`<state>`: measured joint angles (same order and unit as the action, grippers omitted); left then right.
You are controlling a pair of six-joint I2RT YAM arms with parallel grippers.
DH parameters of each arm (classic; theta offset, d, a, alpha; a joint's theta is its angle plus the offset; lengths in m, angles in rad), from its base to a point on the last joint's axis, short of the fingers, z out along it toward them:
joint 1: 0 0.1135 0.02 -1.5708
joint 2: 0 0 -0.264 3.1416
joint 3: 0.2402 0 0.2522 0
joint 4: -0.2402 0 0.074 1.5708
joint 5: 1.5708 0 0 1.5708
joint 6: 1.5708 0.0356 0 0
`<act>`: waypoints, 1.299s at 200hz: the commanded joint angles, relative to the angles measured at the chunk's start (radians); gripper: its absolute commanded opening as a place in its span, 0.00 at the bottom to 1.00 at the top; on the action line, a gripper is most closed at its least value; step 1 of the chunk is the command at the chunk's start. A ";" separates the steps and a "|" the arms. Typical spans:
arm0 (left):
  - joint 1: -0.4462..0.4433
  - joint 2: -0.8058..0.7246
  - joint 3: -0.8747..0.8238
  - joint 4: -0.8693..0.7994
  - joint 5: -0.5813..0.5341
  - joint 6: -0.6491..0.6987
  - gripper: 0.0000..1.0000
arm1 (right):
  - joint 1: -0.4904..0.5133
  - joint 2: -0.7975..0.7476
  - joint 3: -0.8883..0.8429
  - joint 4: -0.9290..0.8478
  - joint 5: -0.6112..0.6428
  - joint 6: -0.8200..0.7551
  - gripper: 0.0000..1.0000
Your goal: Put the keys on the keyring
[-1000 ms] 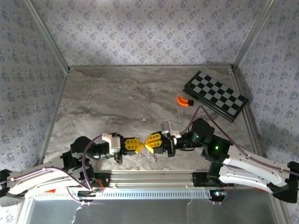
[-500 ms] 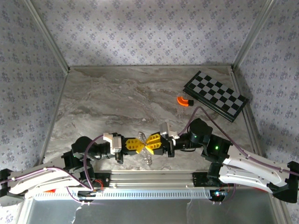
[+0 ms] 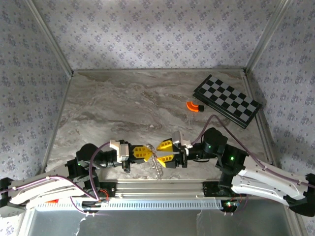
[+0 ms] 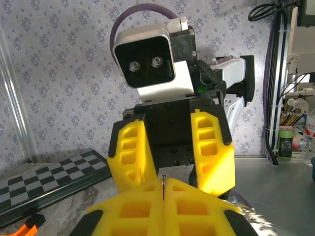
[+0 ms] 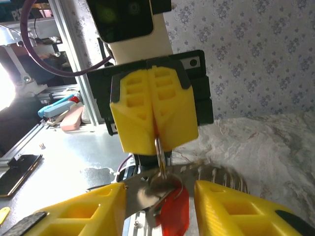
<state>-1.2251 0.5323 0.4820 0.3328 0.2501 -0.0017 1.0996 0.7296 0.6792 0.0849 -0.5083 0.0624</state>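
Near edge was crowded: left gripper (image 3: pixel 147 153) and right gripper (image 3: pixel 160 152) stood tip to tip, the keyring (image 3: pixel 156 166) hanging between them, no passage there. Table (image 3: pixel 123 103) beyond lay open; chequered board (image 3: pixel 226 101) and orange piece (image 3: pixel 194 106) occupied the far-right corner.

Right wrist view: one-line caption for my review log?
Left tool pinches the keyring; red key hangs below, between fingers of the open right tool.

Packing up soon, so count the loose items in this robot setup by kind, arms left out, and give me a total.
chequered board: 1
orange curved piece: 1
keyring, with a silver coil: 1
red-headed key: 1
Total: 4
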 commanded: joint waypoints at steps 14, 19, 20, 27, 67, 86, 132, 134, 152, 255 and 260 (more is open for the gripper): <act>-0.004 -0.003 0.052 0.039 0.004 -0.004 0.00 | 0.008 -0.019 -0.017 -0.012 0.033 0.016 0.42; -0.005 -0.003 0.053 0.039 0.006 -0.003 0.00 | 0.008 -0.016 -0.018 -0.014 0.038 0.015 0.41; -0.005 -0.003 0.053 0.039 0.006 -0.004 0.00 | 0.008 -0.016 -0.018 -0.013 0.038 0.015 0.41; -0.004 -0.002 0.055 0.037 0.006 -0.004 0.00 | 0.008 -0.011 -0.022 -0.011 0.042 0.014 0.41; -0.004 0.001 0.068 0.020 0.008 -0.006 0.00 | 0.008 0.006 -0.040 0.032 0.045 0.026 0.40; -0.005 0.000 0.069 0.021 0.009 -0.004 0.00 | 0.008 0.005 -0.053 0.051 0.041 0.035 0.42; -0.005 0.007 0.070 0.027 0.007 -0.004 0.00 | 0.009 0.005 -0.074 0.074 0.010 0.053 0.49; -0.005 0.006 0.071 0.028 0.007 -0.004 0.00 | 0.010 0.005 -0.076 0.075 0.010 0.054 0.50; -0.005 0.008 0.073 0.027 0.006 -0.003 0.00 | 0.014 0.007 -0.085 0.082 0.010 0.059 0.50; -0.004 0.011 0.066 0.032 -0.003 -0.006 0.00 | 0.026 0.057 -0.110 0.176 0.039 0.086 0.38; -0.005 0.012 0.066 0.034 -0.003 -0.006 0.00 | 0.025 0.057 -0.112 0.175 0.043 0.087 0.36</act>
<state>-1.2251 0.5461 0.4831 0.3141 0.2493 -0.0021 1.1183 0.7868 0.5838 0.2165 -0.4839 0.1352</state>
